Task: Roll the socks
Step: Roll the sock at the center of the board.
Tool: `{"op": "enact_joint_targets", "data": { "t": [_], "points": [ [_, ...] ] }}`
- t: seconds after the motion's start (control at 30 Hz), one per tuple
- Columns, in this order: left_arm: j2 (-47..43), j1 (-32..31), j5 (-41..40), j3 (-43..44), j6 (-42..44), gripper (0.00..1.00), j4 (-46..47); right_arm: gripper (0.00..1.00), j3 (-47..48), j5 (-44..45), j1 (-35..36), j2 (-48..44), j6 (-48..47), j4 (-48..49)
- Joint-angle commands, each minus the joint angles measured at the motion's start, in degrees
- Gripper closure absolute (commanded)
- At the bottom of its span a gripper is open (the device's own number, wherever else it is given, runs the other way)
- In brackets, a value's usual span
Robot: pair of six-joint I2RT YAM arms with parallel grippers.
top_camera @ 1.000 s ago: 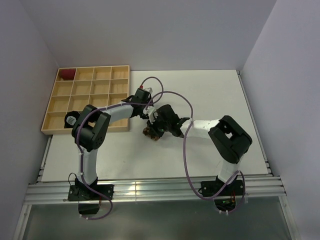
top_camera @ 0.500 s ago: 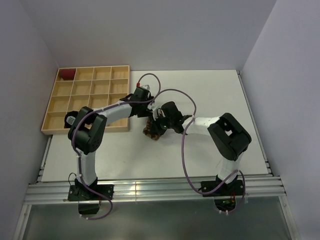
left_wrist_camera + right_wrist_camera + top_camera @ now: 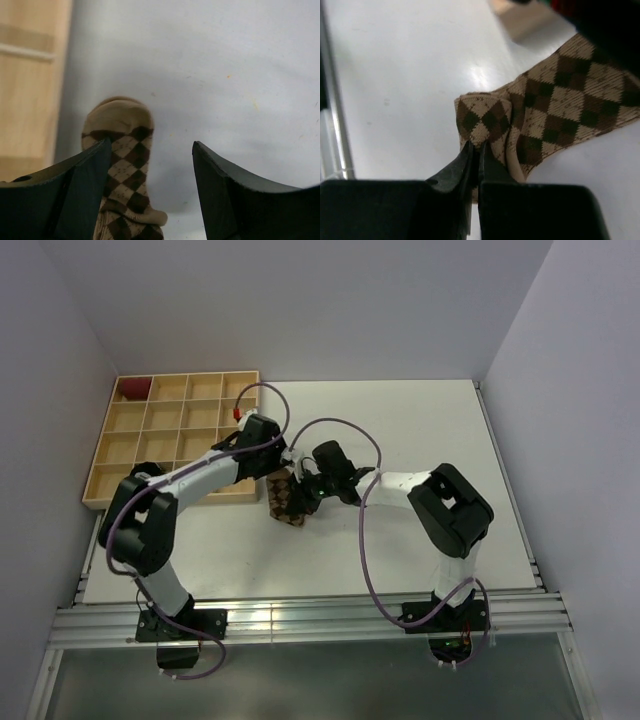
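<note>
**Left claw** (image 3: 151,145): the jaws stand wide, having spread from a narrow setting over the last second. Nothing is held between them. The left arm has also swung toward the left edge of the worktop (image 3: 420,420).

**Right claw** (image 3: 475,150): the jaws are closed tight, with the tips touching the folded end of the tan sock (image 3: 284,500). I cannot tell whether any fabric is caught between them.

**Task item:** the tan sock lies on the worktop left of centre, just beside the near right corner of the wooden tray (image 3: 185,375). A second ago it was bunched up nearer the centre. It now lies more stretched out and has shifted toward the tray. In the left wrist view its toe end points away from the camera, partly under the left finger. What looks like the black sock sits in the tray's near left compartment.

**Other:** a dark red bundle (image 3: 133,389) sits in the tray's far left compartment.

**Assessment:** the left claw appears to have just let go of the sock. Only one end shows a short fold, so the rolling looks barely begun. The loose length probably needs to be gripped again before the roll can proceed, and the fold may spring open if the right claw lifts.
</note>
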Motion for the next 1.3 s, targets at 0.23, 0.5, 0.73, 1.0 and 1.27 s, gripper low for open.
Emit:
{"op": "enact_joint_targets", "data": {
  "t": [0.23, 0.5, 0.73, 1.0, 1.27],
  "points": [
    [-16.1, 0.5, -2.0, -9.7, -5.8, 0.29, 0.6, 1.00, 0.7, 3.4, -2.8, 4.2, 6.1, -8.8],
    [-14.8, 1.8, -6.3, -8.2, -8.5, 0.33, -6.5, 1.00, 0.9, 9.8, 2.4, 3.8, -0.7, -11.2],
    [-19.7, 1.9, -2.5, -15.1, -11.0, 0.37, -7.8, 1.00, 0.2, 11.2, 3.6, 2.3, -1.0, -10.5],
    [-25.3, 1.9, 0.0, -25.3, -15.0, 0.38, -4.7, 1.00, -1.5, 12.1, 4.1, 0.2, -1.8, -9.6],
    [-18.4, 1.9, 2.9, -25.5, -15.5, 0.55, 0.4, 1.00, -3.6, 14.2, 5.4, -2.6, -2.7, -9.1]
  ]
}}
